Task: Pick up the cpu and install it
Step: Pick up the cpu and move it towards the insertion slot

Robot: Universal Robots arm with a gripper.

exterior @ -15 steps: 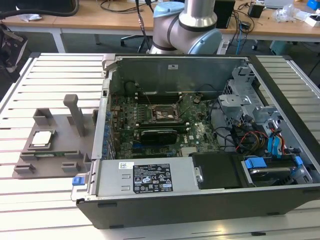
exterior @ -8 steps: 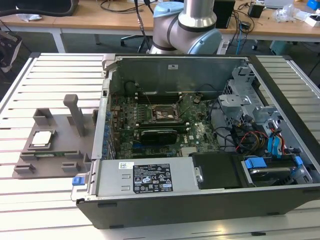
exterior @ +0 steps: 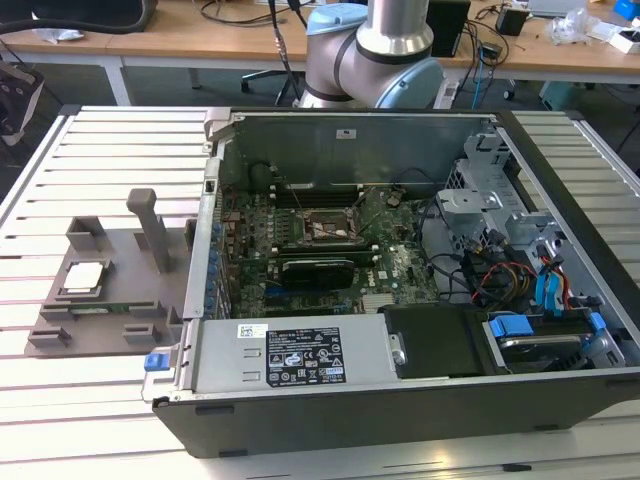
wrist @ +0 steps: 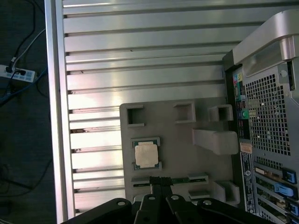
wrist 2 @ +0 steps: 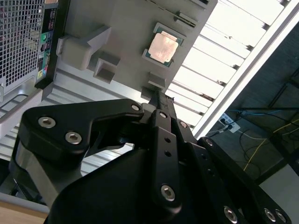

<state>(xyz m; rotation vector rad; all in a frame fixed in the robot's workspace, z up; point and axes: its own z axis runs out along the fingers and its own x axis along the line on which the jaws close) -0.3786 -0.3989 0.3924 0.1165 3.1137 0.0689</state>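
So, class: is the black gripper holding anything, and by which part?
Nothing is held. The black gripper has its fingers shut together with nothing between them; the small square silver-topped cpu lies untouched in the grey plastic tray.

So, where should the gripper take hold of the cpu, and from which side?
Probably by two opposite edges, coming straight down from above: the cpu lies flat, metal plate up, in a framed seat on the grey holder, so only its thin rim offers grip.

Slatted metal table (exterior: 100, 140) bears a grey tray (exterior: 120, 255) and computer case (exterior: 400, 410).
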